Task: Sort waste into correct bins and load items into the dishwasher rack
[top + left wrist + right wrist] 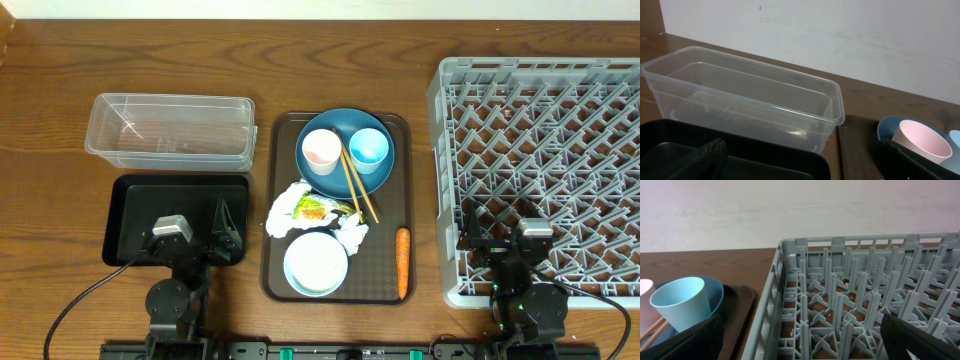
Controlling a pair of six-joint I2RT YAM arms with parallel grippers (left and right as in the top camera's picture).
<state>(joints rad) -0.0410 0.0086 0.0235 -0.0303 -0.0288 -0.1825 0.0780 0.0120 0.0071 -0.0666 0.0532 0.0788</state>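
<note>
On the brown serving tray point(385, 290) a blue plate point(345, 175) carries a pink cup point(321, 150), a light blue cup point(368, 147) and wooden chopsticks point(355, 185). Crumpled napkins with green-orange scraps point(310, 208), a small bowl with a white inside point(316, 263) and a carrot point(402, 262) lie nearer me. The clear tub point(170, 130) and black tray point(140, 205) sit left, the grey rack point(540, 130) right. My left gripper point(200, 232) point(800, 170) hangs open over the black tray point(765, 150). My right gripper point(505, 242) point(805, 350) stands open over the rack's point(840, 290) near-left corner.
The left wrist view shows the clear tub point(740, 95) ahead and the pink cup point(920, 140) at right. In the right wrist view the blue cup point(680, 302) stands left of the rack wall. A pale wall runs behind the wooden table point(60, 60).
</note>
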